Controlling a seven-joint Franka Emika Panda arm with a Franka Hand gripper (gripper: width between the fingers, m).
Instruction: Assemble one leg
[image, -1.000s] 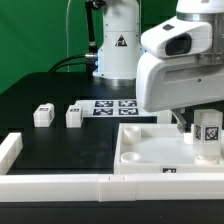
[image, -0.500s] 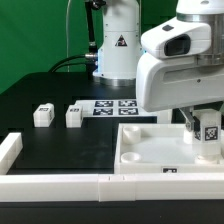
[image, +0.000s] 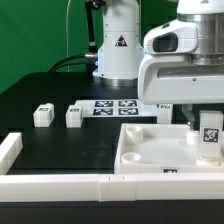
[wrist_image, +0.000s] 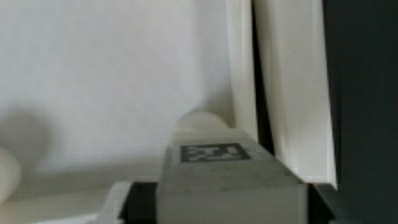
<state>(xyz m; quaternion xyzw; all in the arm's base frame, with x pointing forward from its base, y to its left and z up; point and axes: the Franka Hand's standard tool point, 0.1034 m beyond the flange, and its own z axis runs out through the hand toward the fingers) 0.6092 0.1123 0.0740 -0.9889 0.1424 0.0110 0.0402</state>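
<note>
My gripper (image: 207, 138) is shut on a white leg (image: 209, 133) with a black-and-white tag, holding it upright over the near right corner of the large white square panel (image: 150, 152). In the wrist view the leg (wrist_image: 217, 165) fills the space between my dark fingers (wrist_image: 146, 205), its tip pointing at the panel's raised edge (wrist_image: 285, 90). Two more white legs (image: 43, 115) (image: 74, 116) stand on the black table at the exterior view's left.
The marker board (image: 116, 107) lies behind the panel by the robot base (image: 117, 45). Long white bars (image: 60, 184) run along the front edge, with another short one (image: 9, 150) at the exterior view's left.
My gripper with the leg has shifted slightly toward the exterior view's right over the panel's corner.
</note>
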